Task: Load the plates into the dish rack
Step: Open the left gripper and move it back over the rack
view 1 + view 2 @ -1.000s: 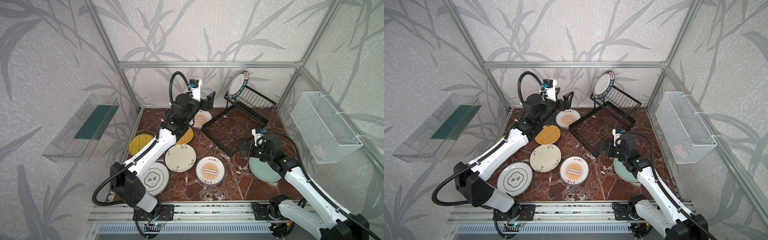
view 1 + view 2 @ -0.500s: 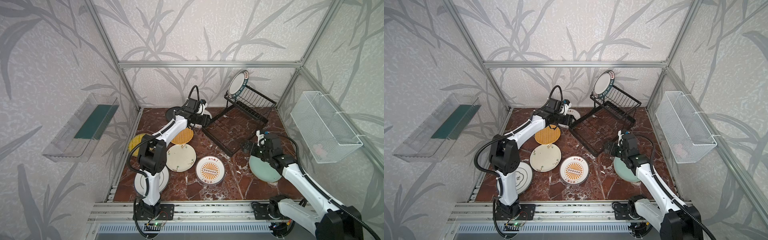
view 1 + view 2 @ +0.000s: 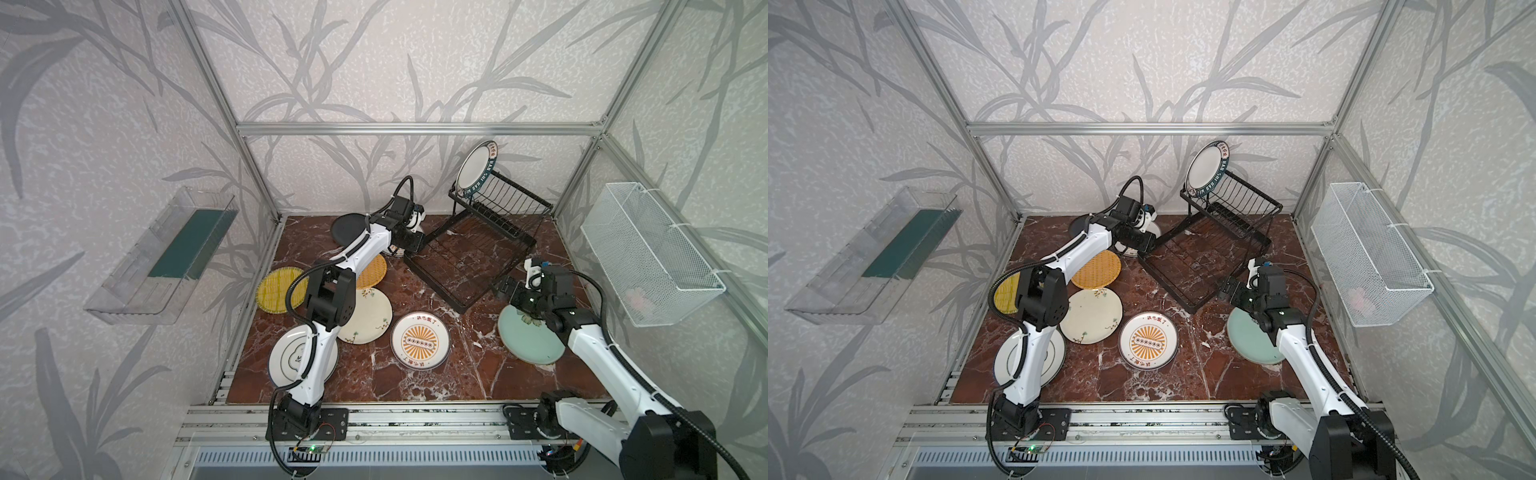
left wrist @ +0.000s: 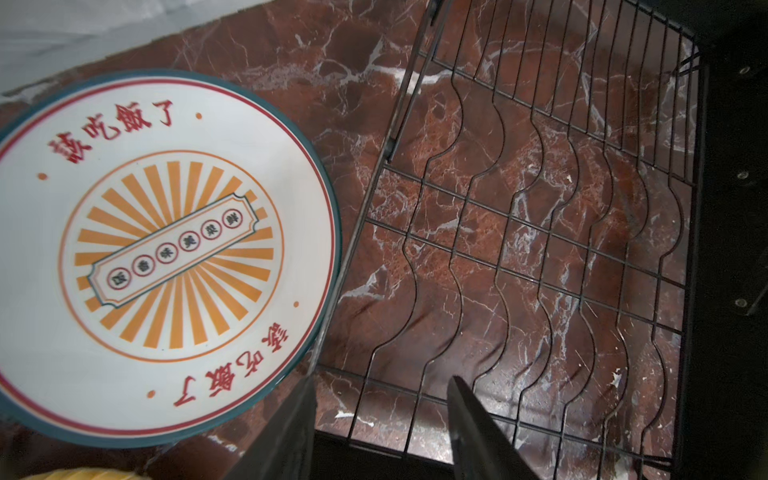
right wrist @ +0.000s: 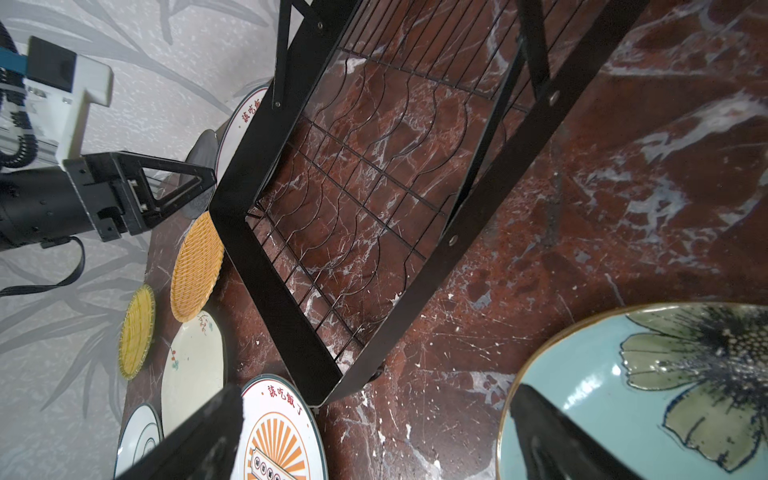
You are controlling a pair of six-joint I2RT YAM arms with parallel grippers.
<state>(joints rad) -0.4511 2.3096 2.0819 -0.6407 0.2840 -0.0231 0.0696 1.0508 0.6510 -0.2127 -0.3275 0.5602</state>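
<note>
The black wire dish rack (image 3: 434,286) (image 3: 1165,284) stands at the back right with one white dark-rimmed plate (image 3: 476,168) upright in it. My left gripper (image 3: 417,245) (image 4: 382,379) is open at the tray's far-left corner, its fingers in the air above the rim (image 4: 374,453), beside a sunburst plate (image 4: 166,257). My right gripper (image 3: 505,286) (image 5: 378,390) is open and empty, low over the floor between the rack's near corner (image 5: 266,266) and the pale green plate (image 3: 528,338) (image 5: 644,395). Flat on the floor lie black (image 3: 349,226), orange woven (image 3: 374,272), yellow woven (image 3: 276,289), cream floral (image 3: 368,318) and sunburst (image 3: 420,340) plates.
A white plate with a dark ring (image 3: 286,357) lies partly under the left arm. A clear plastic bin (image 3: 166,253) hangs on the left wall and a white mesh basket (image 3: 648,253) on the right wall. An aluminium rail (image 3: 374,415) runs along the front.
My left arm has come down from a raised pose to the rack's far-left corner, and its jaws have narrowed. The right arm has hardly moved.
</note>
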